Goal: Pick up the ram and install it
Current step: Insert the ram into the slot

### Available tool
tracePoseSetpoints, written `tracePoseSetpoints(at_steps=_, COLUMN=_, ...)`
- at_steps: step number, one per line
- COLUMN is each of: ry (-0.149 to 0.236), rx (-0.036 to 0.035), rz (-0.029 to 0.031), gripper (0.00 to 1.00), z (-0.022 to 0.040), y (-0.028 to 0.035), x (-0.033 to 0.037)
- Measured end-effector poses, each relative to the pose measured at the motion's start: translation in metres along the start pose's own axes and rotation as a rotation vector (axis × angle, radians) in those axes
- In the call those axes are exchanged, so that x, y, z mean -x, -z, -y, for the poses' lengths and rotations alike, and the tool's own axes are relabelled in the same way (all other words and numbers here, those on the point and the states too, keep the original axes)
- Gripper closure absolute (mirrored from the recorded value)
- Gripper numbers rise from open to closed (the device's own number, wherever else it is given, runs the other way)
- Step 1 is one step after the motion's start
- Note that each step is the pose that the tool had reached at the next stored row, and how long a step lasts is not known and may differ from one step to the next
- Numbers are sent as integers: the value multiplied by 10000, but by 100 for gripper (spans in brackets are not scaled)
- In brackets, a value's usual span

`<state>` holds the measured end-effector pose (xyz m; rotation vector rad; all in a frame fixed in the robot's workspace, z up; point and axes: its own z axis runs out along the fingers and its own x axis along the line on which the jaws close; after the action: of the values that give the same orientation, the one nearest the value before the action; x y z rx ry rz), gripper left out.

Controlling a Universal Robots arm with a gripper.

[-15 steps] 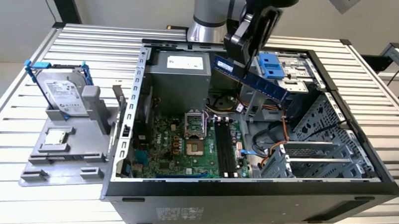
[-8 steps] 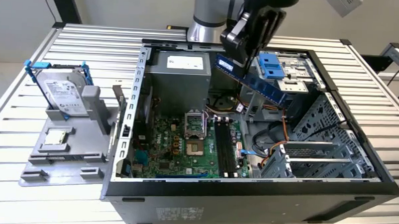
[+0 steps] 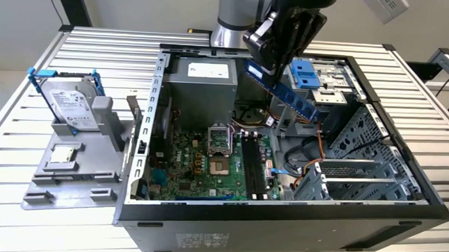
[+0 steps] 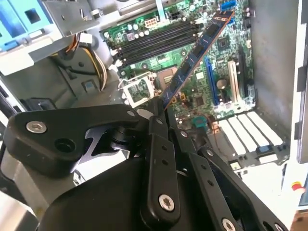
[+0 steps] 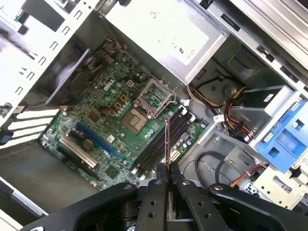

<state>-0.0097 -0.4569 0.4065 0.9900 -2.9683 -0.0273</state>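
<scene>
Exterior view first: your gripper (image 3: 268, 66) hangs over the far part of the open computer case (image 3: 281, 209), its fingers pinched tight on the ram (image 3: 291, 96) between its two ends. You hold one ram. It slants down toward the exterior view's right, in the air, well above the motherboard (image 3: 197, 164). The memory slots (image 3: 253, 166) lie lower and nearer than its lower end. Crowding you are the power supply (image 3: 203, 80) just to the exterior view's left of the gripper, the blue drive bracket (image 3: 305, 73) just beyond the stick, and cables (image 3: 321, 146) under its lower end. Outside the case, at the exterior view's left, one hard drive (image 3: 68, 104) stands in a grey fixture (image 3: 66, 173) on the slatted table (image 3: 26, 231), well apart from your arm.

Second wrist view: the ram (image 4: 192, 60) runs out from the gripper (image 4: 161, 108) across the board, its chip face toward you. Four memory slots (image 4: 154, 41) lie side by side near one CPU socket (image 4: 137, 89). A case wall (image 4: 274, 62) rises at the board's edge.

First wrist view: you see the ram (image 5: 167, 139) edge-on, a thin line clamped between the two fingers (image 5: 155, 197) of the gripper (image 5: 167, 173), running at an angle to the memory slots (image 5: 153, 151). Cables (image 5: 226, 103) bunch near the slots' far ends, beside the power supply (image 5: 163, 33)
</scene>
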Motion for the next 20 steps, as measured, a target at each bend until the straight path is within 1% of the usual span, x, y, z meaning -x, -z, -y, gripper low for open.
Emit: tracePoseSetpoints(at_steps=20, ry=-3383, rx=21, rz=69, gripper=100, z=0, y=0, x=0)
